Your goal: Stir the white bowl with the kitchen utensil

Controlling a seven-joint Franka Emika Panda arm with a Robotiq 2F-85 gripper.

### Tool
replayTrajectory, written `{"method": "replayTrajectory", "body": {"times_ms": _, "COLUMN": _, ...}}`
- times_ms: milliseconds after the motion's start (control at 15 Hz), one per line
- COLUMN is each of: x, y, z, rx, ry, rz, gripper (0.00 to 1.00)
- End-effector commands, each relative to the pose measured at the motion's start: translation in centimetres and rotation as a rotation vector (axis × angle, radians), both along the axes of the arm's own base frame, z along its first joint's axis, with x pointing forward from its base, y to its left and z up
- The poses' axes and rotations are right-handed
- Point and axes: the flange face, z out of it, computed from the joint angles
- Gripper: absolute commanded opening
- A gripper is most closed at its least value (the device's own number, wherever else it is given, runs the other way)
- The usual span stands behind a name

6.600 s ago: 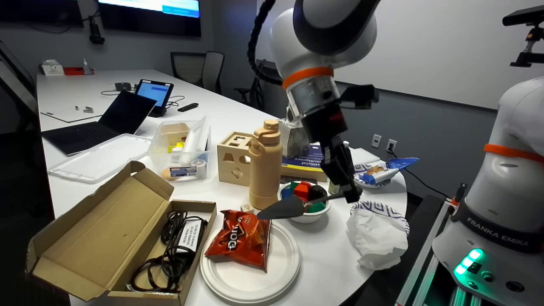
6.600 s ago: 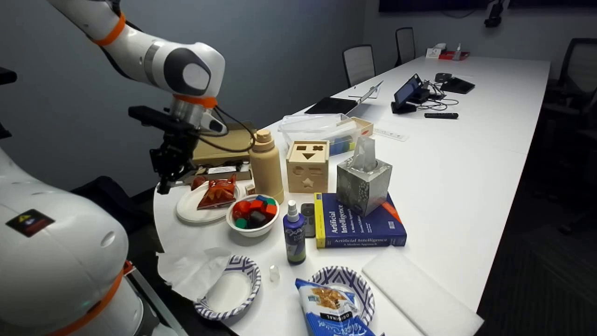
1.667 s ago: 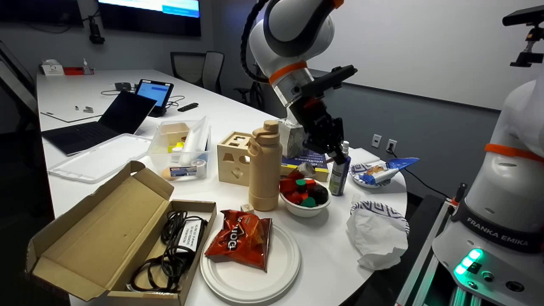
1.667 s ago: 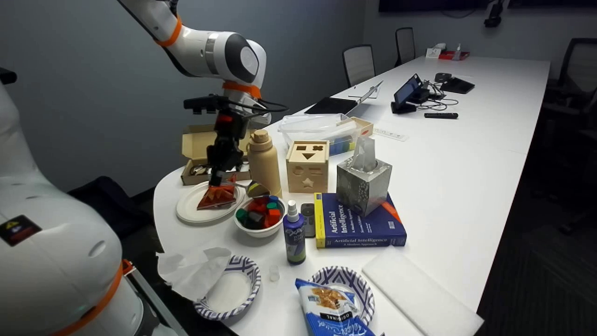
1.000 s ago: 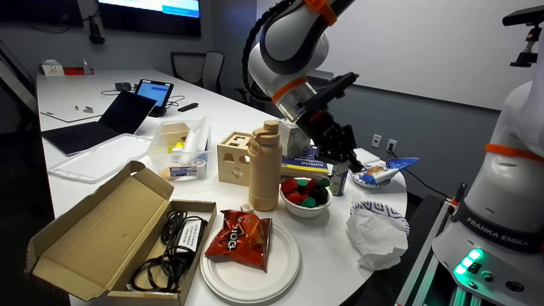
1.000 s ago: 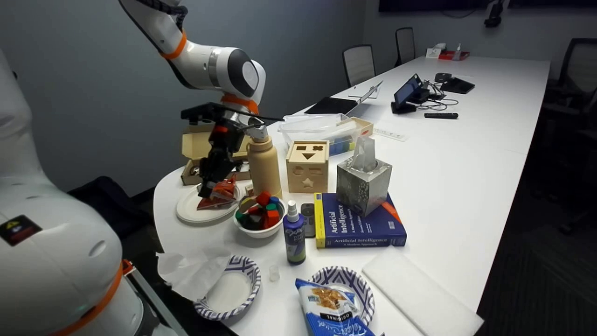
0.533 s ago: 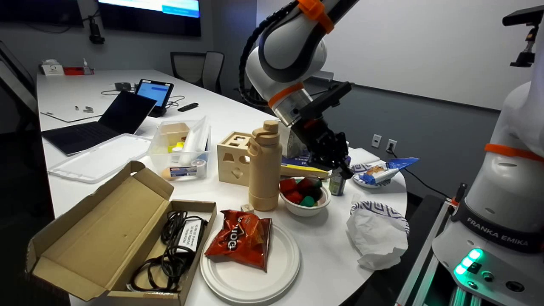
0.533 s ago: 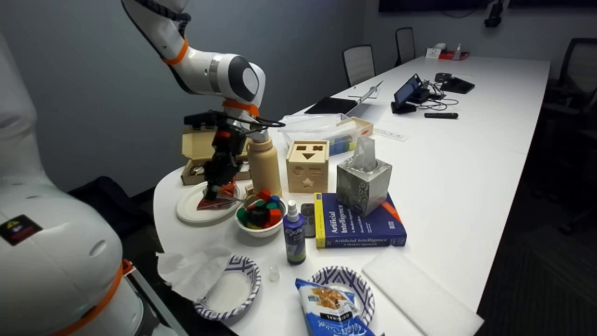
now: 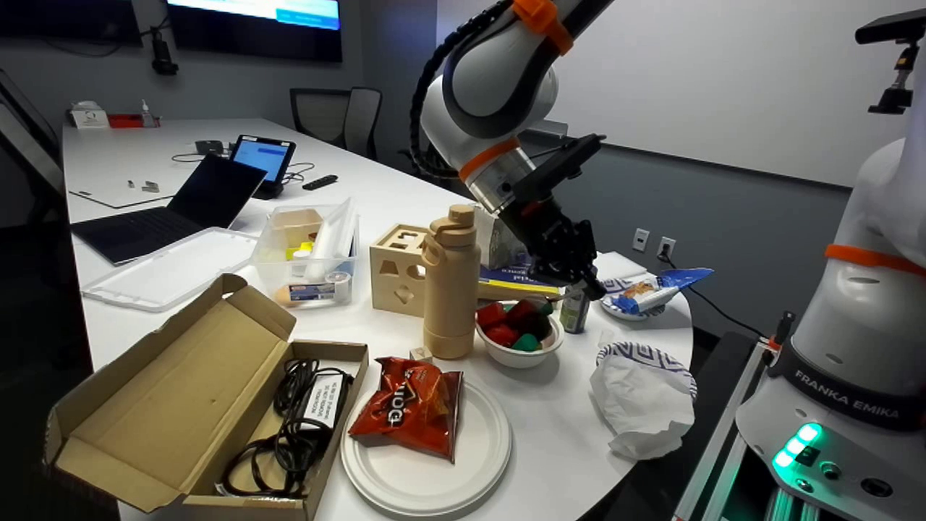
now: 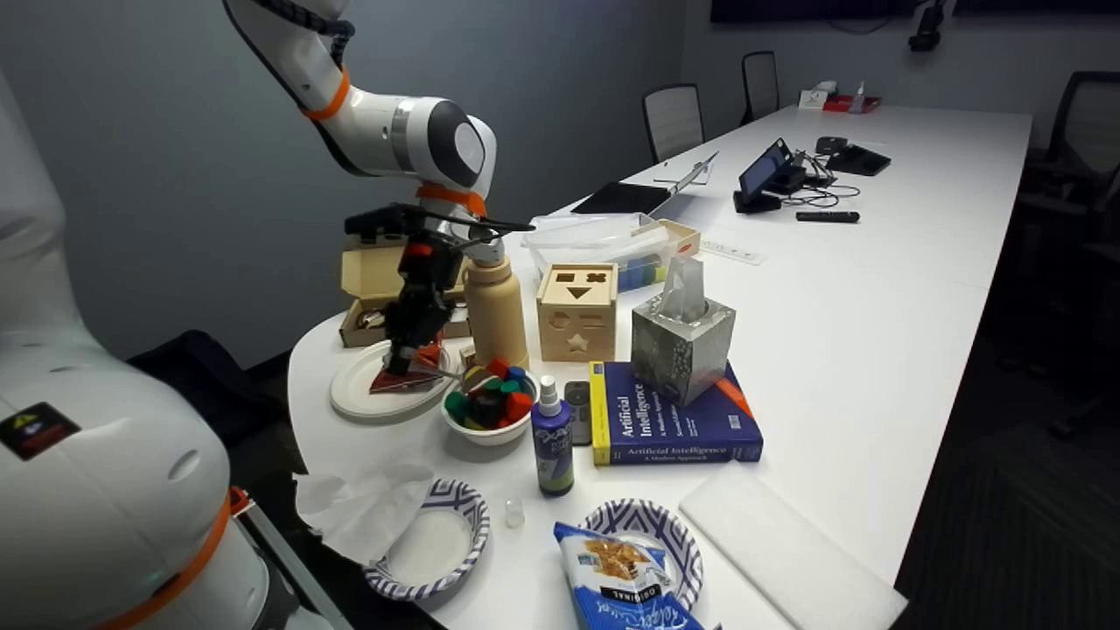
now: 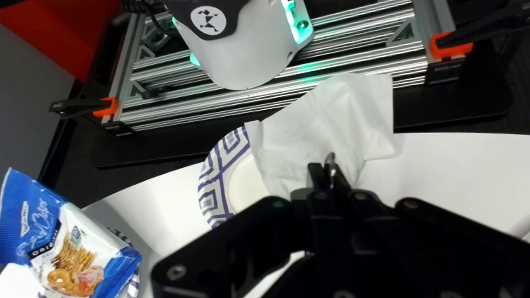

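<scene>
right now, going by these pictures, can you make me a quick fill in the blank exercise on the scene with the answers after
The gripper holds the kitchen utensil with its head at the colorful blocks in the small white ____.
The silver tissue box stands on the thick blue ____.
The red chip bag lies on the flat, round white ____.

Missing words: bowl; book; plate.

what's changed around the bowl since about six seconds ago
The hand, keeping its grip on the kitchen utensil, has moved right in an exterior view, and the utensil's head now shows among the colored pieces, which lie rearranged. The white bowl has slid slightly toward the spray bottle. The large plate, red chip bag and wooden shape box stayed put.
</scene>
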Motion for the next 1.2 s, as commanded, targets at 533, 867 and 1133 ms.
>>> {"method": "replayTrajectory", "body": {"times_ms": 533, "x": -0.6, "y": -0.2, "z": -2.0, "rx": 0.062, "ry": 0.228, "rz": 0.130, "gripper": 0.01}}
{"method": "replayTrajectory", "body": {"times_ms": 867, "x": 0.3, "y": -0.3, "z": -1.7, "rx": 0.030, "ry": 0.127, "rz": 0.110, "gripper": 0.01}}
{"method": "replayTrajectory", "body": {"times_ms": 1133, "x": 0.1, "y": -0.8, "z": -1.2, "rx": -0.091, "ry": 0.120, "rz": 0.094, "gripper": 0.01}}
